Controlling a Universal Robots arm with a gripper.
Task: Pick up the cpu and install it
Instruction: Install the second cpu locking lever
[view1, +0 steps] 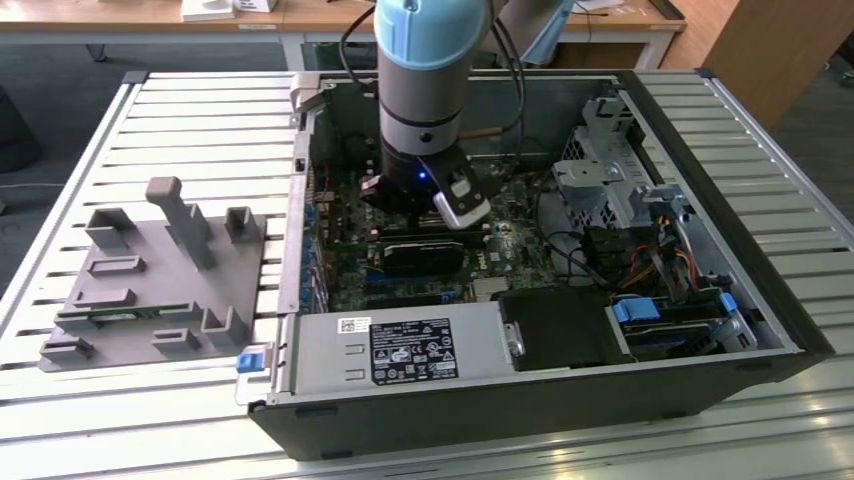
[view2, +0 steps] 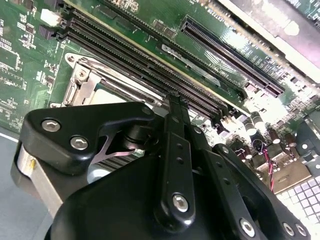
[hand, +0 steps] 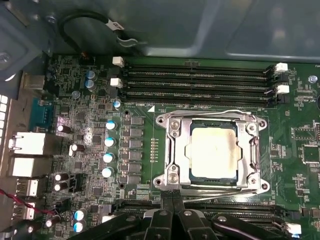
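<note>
First wrist view looks straight down on the green motherboard (hand: 75, 150): the cpu (hand: 212, 152), a flat square with a pale metal top, sits seated inside the square metal socket frame (hand: 212, 150), flat and level, bracket arms around it on all sides. Four black memory slots (hand: 200, 82) run just beside the frame, white latches at their ends. Gripper (hand: 172, 197) fingertips are pressed together, holding nothing, at the socket frame's edge, not on the cpu. Second wrist view shows the same closed black fingers (view2: 175, 130) from behind, bolted linkage in front; only a sliver of the socket frame (view2: 95, 82) and the chip's pale top is visible past it. Exterior view gives the context the wrist cameras lack: open black computer case (view1: 561, 400) lying on a slatted metal table (view1: 200, 120), arm reaching down into it, and a grey moulded tray (view1: 134, 300) on the exterior view's left holding a long green memory stick (view1: 127, 315) in one slot.
</note>
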